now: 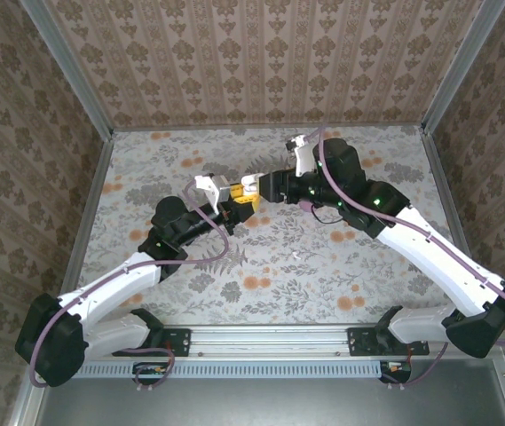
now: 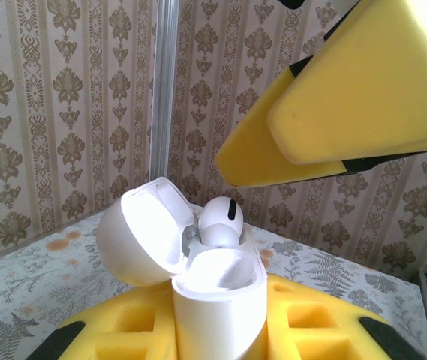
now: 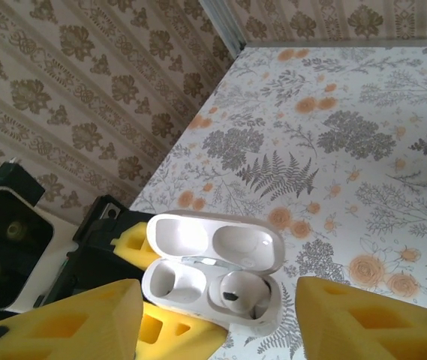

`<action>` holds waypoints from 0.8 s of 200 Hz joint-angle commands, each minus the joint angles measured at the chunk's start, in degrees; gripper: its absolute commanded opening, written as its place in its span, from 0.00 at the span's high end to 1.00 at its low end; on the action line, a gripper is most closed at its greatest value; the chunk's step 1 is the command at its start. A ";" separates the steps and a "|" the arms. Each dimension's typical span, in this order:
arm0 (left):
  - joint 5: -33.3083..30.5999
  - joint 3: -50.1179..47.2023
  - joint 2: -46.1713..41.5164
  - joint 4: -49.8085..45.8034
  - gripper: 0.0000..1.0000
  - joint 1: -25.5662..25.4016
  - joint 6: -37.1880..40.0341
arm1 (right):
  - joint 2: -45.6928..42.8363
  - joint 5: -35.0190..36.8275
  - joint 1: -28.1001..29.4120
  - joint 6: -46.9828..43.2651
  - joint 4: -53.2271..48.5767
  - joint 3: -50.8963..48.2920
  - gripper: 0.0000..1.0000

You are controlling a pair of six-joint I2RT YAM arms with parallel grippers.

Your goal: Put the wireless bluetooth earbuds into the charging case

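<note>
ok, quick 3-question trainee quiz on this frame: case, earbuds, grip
1. True or false: the lid of the charging case is shut.
2. The left gripper is: A) open, B) shut on the charging case, C) shut on nothing.
3. Fill in: ___ of the case's two slots holds an earbud.
Key: 1 false, the lid stands open. 2 B. 3 one; the other slot is empty.

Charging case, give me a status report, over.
Left gripper shut on charging case, lid open. Right gripper open, over it. One earbud seated, other slot empty and unobstructed.
</note>
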 commanded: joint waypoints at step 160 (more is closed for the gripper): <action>-3.04 -0.99 -7.51 -1.37 0.75 0.05 3.23 | 25.50 1.72 -7.58 -15.90 -25.34 -9.92 0.47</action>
